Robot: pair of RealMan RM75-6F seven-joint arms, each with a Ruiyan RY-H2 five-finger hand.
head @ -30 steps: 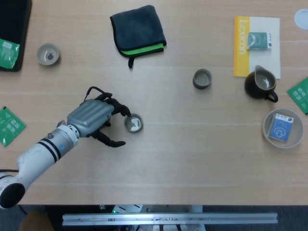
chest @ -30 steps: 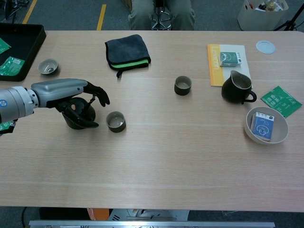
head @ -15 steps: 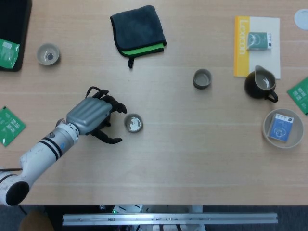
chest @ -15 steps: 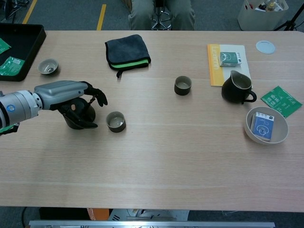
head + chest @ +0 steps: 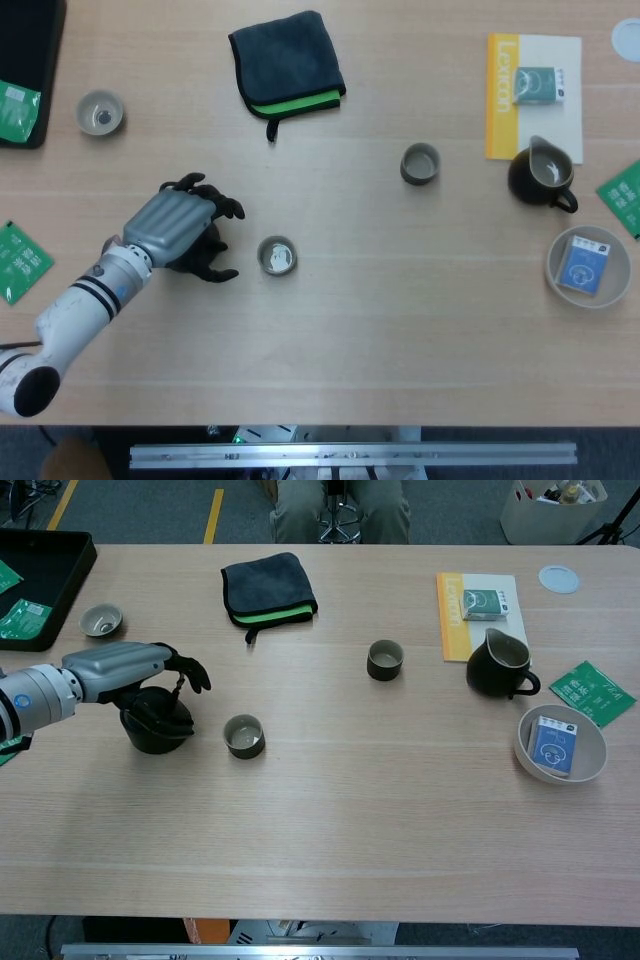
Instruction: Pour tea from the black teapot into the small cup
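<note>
Left hand [image 5: 140,675] curled over black teapot [image 5: 153,728], apparently gripping.

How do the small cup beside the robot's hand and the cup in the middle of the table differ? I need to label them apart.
The small cup beside the left hand is wider and shallower, with a pale inside. The cup in the middle of the table is taller with darker walls. The first stands near the black teapot; the second stands alone, nearer the dark pitcher. Both stand upright on the table.
</note>
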